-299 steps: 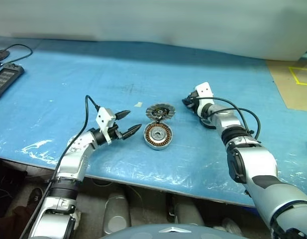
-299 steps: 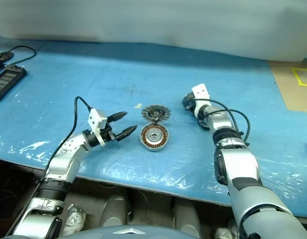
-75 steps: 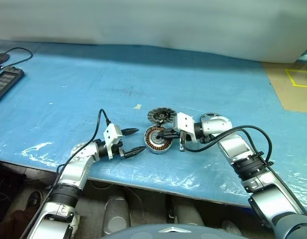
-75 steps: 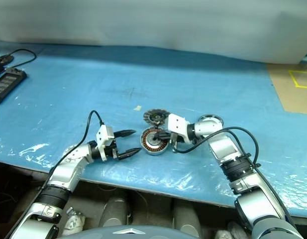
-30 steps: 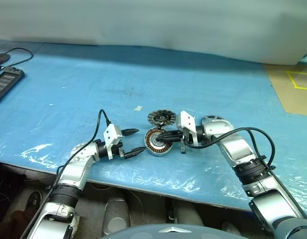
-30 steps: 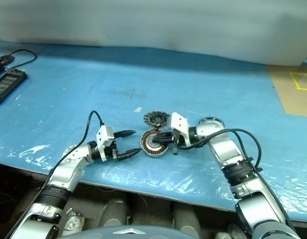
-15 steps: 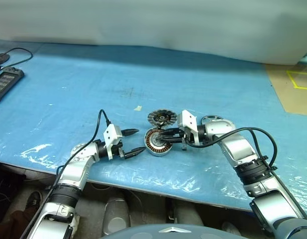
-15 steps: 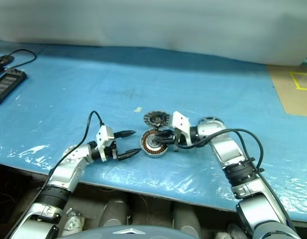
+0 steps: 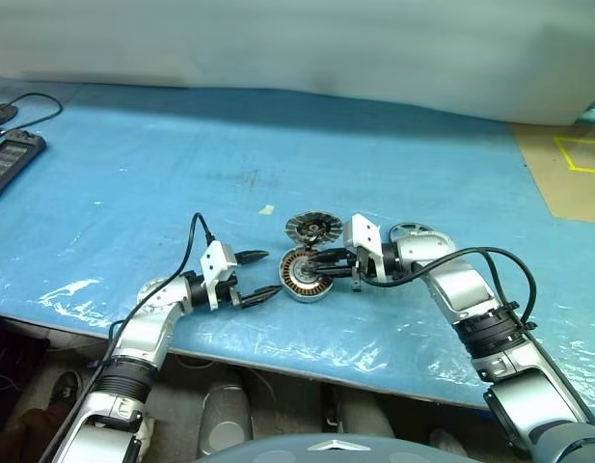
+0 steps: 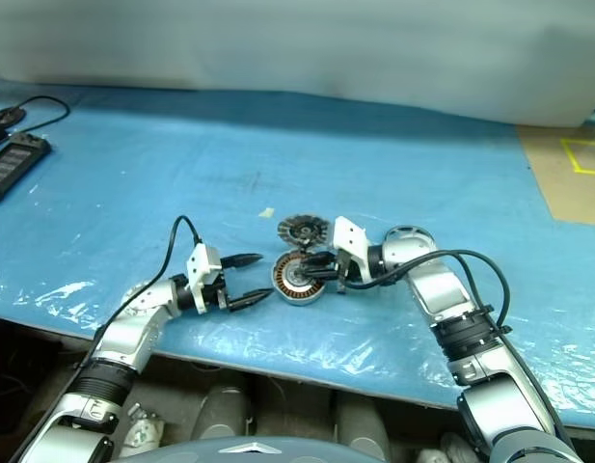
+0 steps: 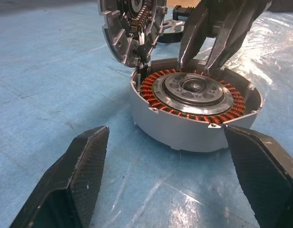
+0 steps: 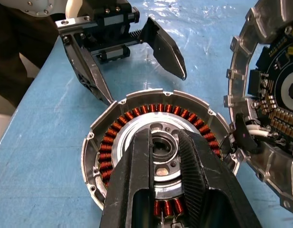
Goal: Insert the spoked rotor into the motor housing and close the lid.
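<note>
**Rotor sits behind the right fingers, not in front of them**

- Housing lies flat on the desk, open side up, copper windings bare and the centre hole free. Its lid stands tilted at the rim.
- Right fingers reach over the housing's centre, tips by the hub. A narrow gap parts them and they hold nothing.
- Left fingers are spread wide and empty, level with the desk, their tips just short of the housing without touching it.
- Rotor lies flat on the desk beside the right wrist, back along that arm from its fingertips. It is well apart from the left fingers, with the housing between.
- Judgement: the right arm is nearer. Its fingers would have to draw back and turn toward the rotor. The rotor's axis and the housing's both stand upright, so it should go in straight from above.
</note>
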